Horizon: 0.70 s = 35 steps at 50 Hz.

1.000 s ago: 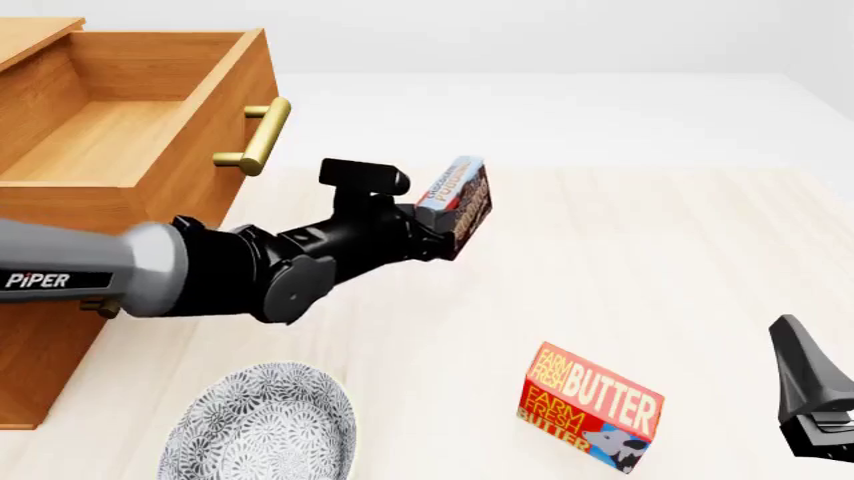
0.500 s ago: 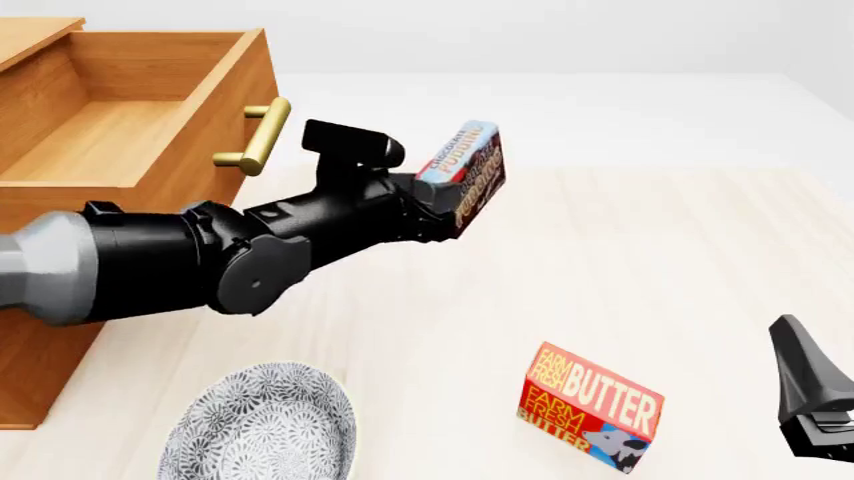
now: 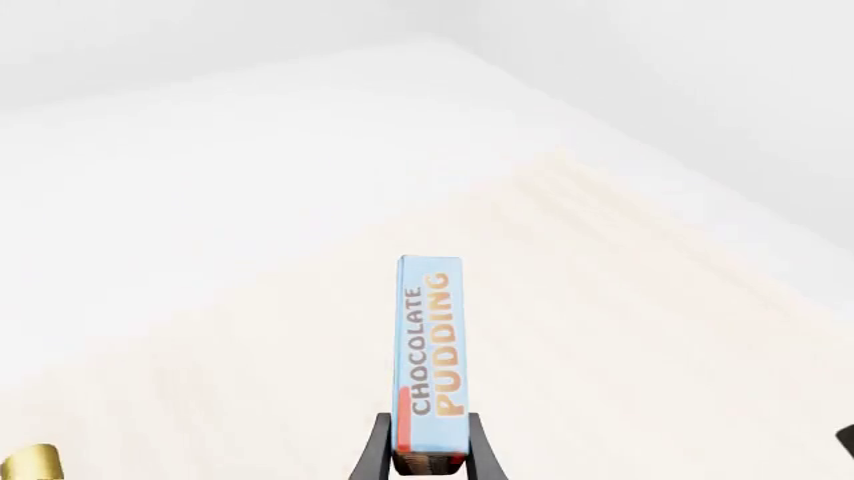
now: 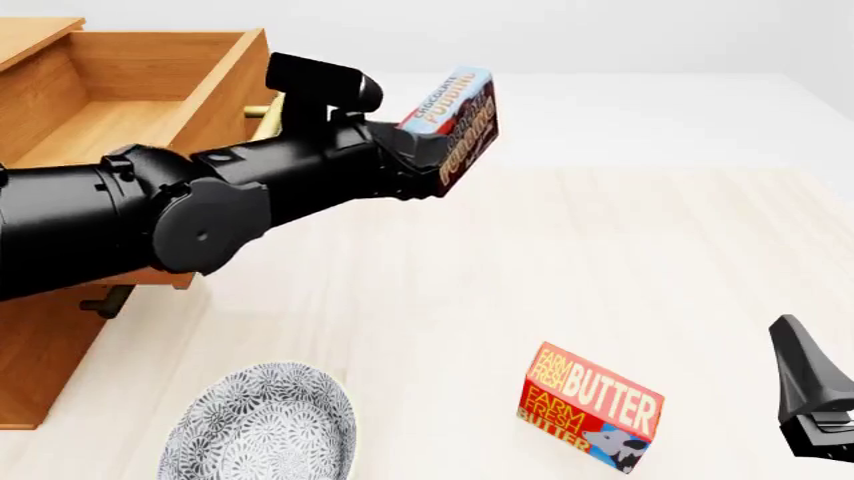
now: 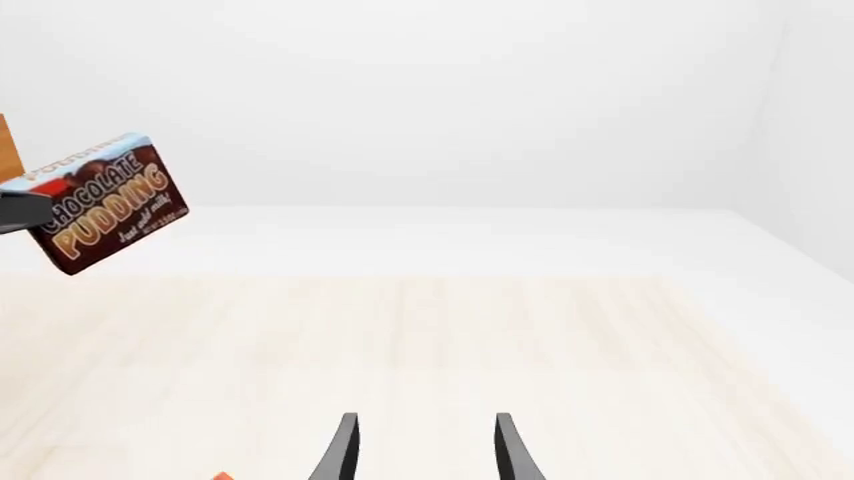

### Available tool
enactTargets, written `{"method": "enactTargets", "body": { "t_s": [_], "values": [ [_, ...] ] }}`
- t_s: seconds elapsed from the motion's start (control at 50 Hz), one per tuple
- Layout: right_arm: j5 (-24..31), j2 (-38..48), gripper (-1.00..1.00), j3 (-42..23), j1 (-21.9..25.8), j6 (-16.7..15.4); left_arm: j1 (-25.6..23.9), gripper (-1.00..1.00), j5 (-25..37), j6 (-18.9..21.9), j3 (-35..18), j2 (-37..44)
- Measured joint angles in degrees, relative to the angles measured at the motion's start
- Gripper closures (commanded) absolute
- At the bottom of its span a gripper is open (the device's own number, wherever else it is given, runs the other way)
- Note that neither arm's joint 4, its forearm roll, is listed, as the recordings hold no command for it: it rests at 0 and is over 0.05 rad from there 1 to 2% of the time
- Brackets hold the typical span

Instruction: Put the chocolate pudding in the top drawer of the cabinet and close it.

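My left gripper is shut on the chocolate pudding, a thin box with a brown face and light blue top edge, held tilted in the air well above the table. It hangs just right of the open top drawer of the wooden cabinet. The left wrist view shows the chocolate pudding edge-on between the fingers. The chocolate pudding also shows in the right wrist view. My right gripper is open and holds nothing; it sits low at the front right.
A red-orange butter box stands on the table at the front right. A patterned grey plate lies at the front left. The brass bar handle of the top drawer is partly hidden behind my left arm.
My left arm has risen and swung left toward the drawer, carrying the pudding higher. The right arm and butter box have not moved.
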Motion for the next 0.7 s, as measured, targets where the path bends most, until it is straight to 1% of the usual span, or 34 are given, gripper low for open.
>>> {"method": "enactTargets", "body": {
  "t_s": [0.28, 0.7],
  "values": [
    [0.0, 0.0, -1.0, 0.0, 0.0, 0.0, 1.48, 1.0, 7.44, 5.08, -5.46, -2.83],
    [0.0, 0.0, -1.0, 0.0, 0.0, 0.0, 6.06, 1.0, 13.81, 8.52, -10.4, -7.26]
  ]
}}
